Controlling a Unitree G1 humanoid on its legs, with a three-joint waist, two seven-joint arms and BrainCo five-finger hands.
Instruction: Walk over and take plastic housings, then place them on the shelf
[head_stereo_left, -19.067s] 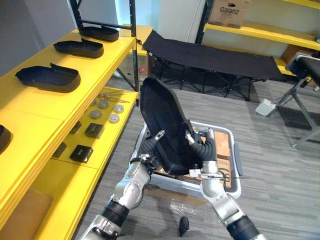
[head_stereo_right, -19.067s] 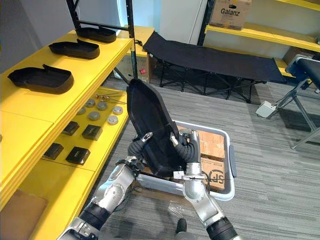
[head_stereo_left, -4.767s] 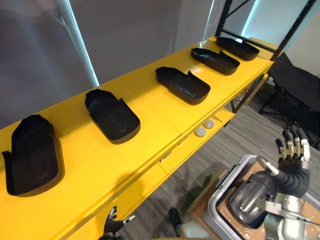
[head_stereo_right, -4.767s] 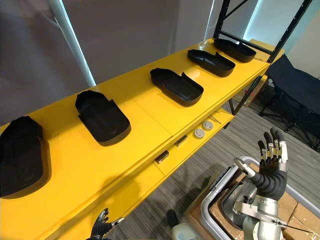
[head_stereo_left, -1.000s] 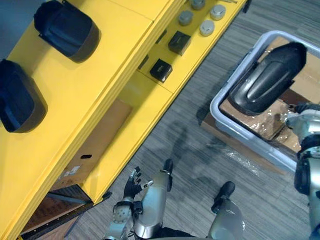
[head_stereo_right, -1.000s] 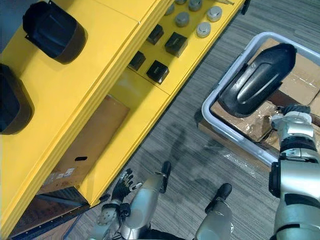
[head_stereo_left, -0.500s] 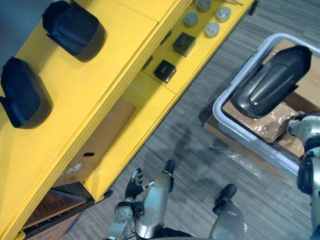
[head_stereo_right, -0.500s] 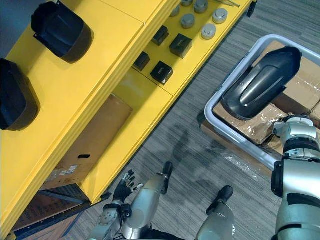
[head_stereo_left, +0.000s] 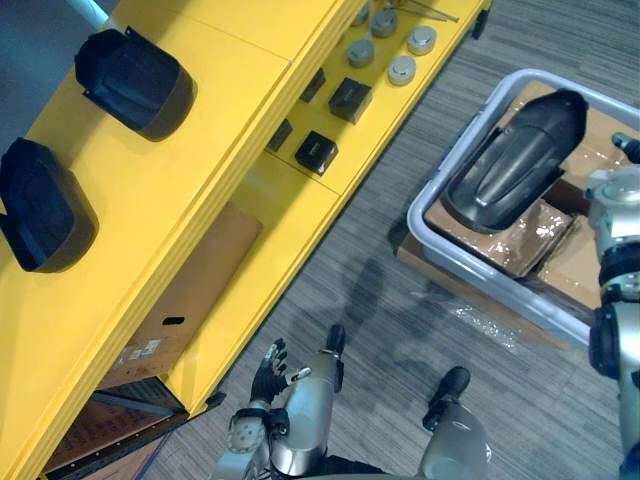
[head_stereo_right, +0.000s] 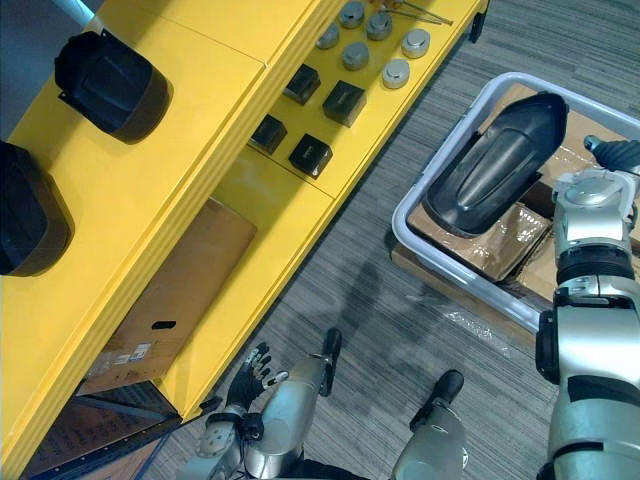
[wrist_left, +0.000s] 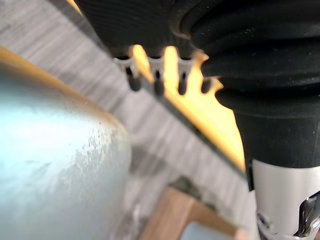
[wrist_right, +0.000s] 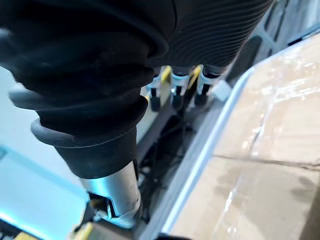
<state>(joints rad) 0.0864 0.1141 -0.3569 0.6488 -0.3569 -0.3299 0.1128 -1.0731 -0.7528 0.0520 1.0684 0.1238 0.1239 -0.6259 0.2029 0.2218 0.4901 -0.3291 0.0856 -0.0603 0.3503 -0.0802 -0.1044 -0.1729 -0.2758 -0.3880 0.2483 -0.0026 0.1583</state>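
Left hand (head_stereo_left: 267, 370): is being held low over the grey carpet floor (head_stereo_left: 520, 410), just beside the foot of the yellow shelf (head_stereo_left: 200, 170). Its fingers are being shown straight and spread, with nothing grasped.

Right hand (wrist_right: 176, 89): is being held above the far side of the bin (head_stereo_left: 414, 212). In its wrist view the fingers are being shown straight in a row, released, with nothing between them and the thumb.

Housing in the bin (head_stereo_left: 515, 160): one black plastic housing is being borne by the grey-rimmed bin on the floor. It is laid slantwise with its rounded back up, on plastic-wrapped cardboard (head_stereo_left: 520, 235). It is near the right hand but apart from it, and well apart from the left hand.

Housings on the shelf: two black housings (head_stereo_left: 135, 82) (head_stereo_left: 45, 205) are being carried hollow side up on the top board, near each other but apart.

Lower board: small black boxes (head_stereo_left: 316, 150) and round silver discs (head_stereo_left: 402, 68) are being shown on it.

Under the shelf: a flat brown carton (head_stereo_left: 190, 290) is being stored at floor level.
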